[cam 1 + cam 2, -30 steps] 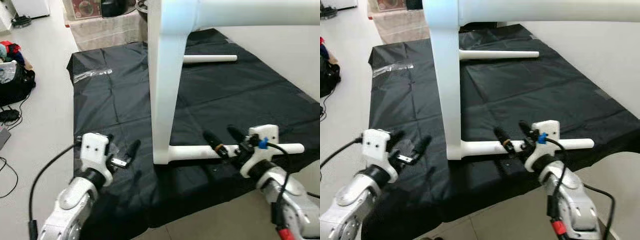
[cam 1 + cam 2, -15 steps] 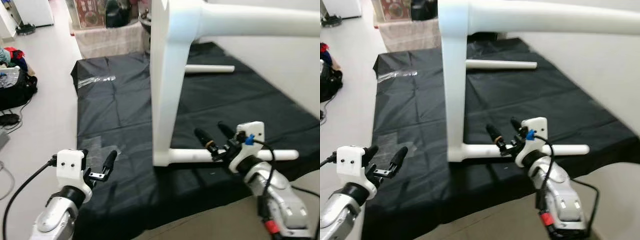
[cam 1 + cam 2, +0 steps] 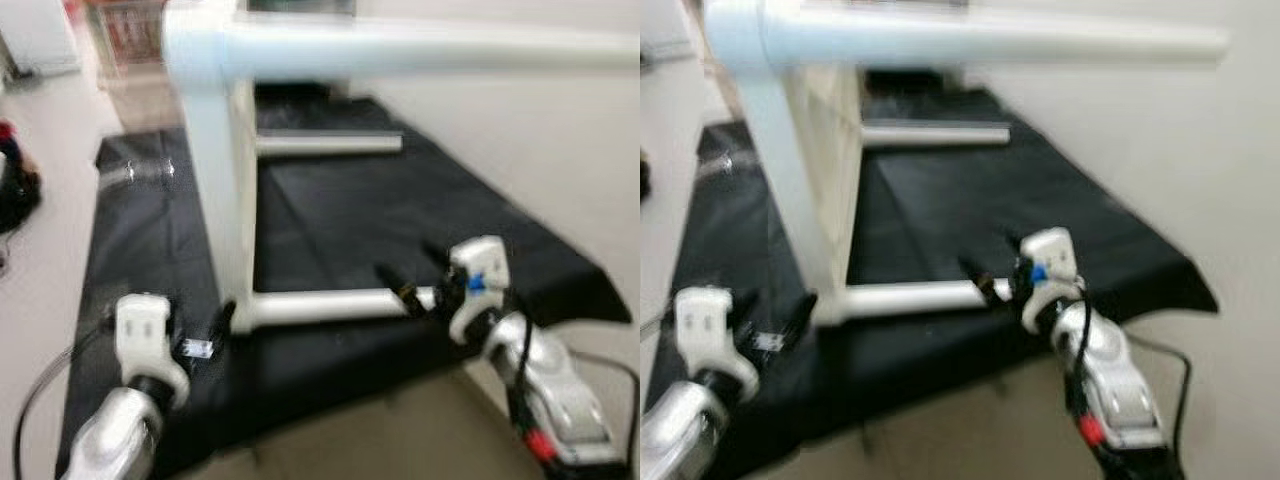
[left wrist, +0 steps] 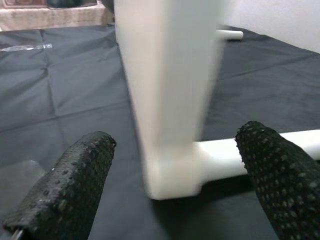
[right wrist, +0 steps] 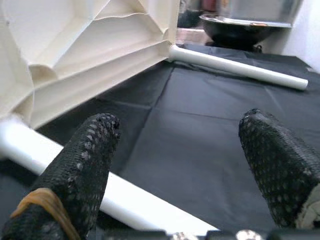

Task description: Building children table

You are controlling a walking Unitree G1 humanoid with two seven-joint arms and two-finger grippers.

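The white children's table stands on its side on a black sheet [image 3: 400, 210], its top [image 3: 215, 150] on edge. One leg [image 3: 420, 45] juts out high, one leg [image 3: 330, 303] lies on the sheet, and another leg [image 3: 325, 143] lies farther back. My left gripper [image 3: 210, 330] is open beside the table's lower corner [image 4: 170, 170], which sits ahead of its fingertips [image 4: 65, 190]. My right gripper [image 3: 412, 275] is open just above the lying leg [image 5: 125, 200], both fingers reaching across it. The eye views are blurred.
The black sheet lies on a raised surface above a pale floor and ends close in front of me. A pale wall [image 3: 560, 130] runs along the right. A dark bag [image 3: 15, 185] sits at the far left. A black pot [image 5: 235, 30] stands beyond the sheet.
The whole picture has shifted and blurred, so the camera moved. My left gripper has come in to the table's lower corner. My right gripper stays open over the lying leg.
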